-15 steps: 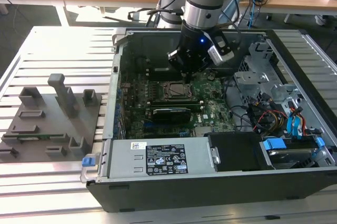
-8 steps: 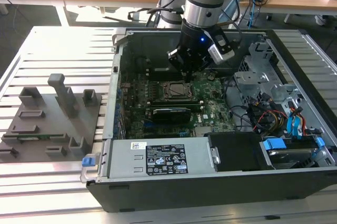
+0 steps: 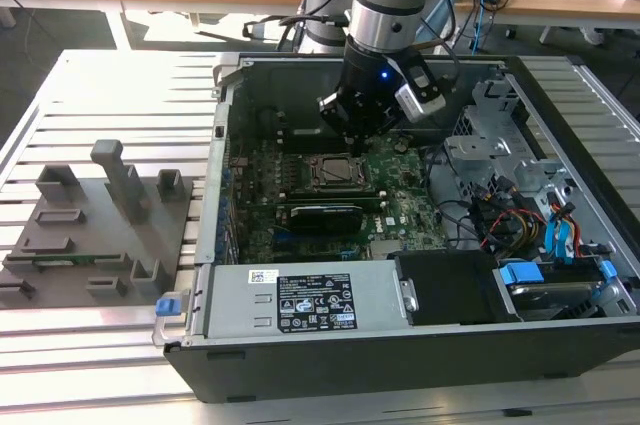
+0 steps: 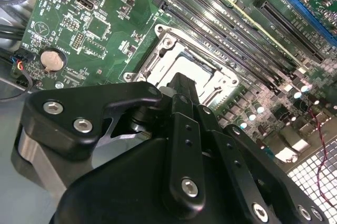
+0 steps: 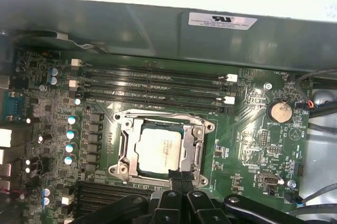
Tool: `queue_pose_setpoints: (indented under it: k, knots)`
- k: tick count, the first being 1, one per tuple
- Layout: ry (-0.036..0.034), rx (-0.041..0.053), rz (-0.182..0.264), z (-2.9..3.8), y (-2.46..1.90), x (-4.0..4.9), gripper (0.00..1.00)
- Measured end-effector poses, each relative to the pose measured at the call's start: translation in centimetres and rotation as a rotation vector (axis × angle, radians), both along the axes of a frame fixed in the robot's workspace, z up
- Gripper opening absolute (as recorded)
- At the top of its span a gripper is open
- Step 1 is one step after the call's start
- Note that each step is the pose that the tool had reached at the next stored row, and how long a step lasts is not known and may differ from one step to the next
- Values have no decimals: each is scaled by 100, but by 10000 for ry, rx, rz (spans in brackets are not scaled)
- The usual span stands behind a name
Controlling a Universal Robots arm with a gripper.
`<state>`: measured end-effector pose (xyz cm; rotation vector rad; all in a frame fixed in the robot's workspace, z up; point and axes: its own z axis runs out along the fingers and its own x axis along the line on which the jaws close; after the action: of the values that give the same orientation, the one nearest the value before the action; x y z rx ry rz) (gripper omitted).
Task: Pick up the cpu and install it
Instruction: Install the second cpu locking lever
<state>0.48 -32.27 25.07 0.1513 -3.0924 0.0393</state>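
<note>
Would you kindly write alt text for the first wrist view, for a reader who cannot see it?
A pale square cpu lies inside the metal socket frame on a green motherboard, with the black gripper at the socket's edge. Memory slots and a coin battery lie beyond.

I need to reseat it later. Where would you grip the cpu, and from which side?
Probably from straight above: the cpu lies flat inside the socket frame, whose rim surrounds its edges, so only its flat metal top is exposed. The gripper hangs beside it.
</note>
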Motion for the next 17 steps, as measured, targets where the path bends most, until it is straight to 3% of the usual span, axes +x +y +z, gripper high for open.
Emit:
queue_pose_setpoints:
  k: [1,5,6,8,12,14,17]
  knots:
    - [-1,1,-1,0,-6,0,11]
    - [0,2,-2,-1,-100,0,11]
    - [-1,1,-2,0,-157,-1,11]
    - [0,2,-2,-1,-220,-1,11]
    - [0,1,-1,0,-324,0,11]
    - [-1,4,-2,-1,-355,0,11]
    - [0,4,-2,0,-447,-1,11]
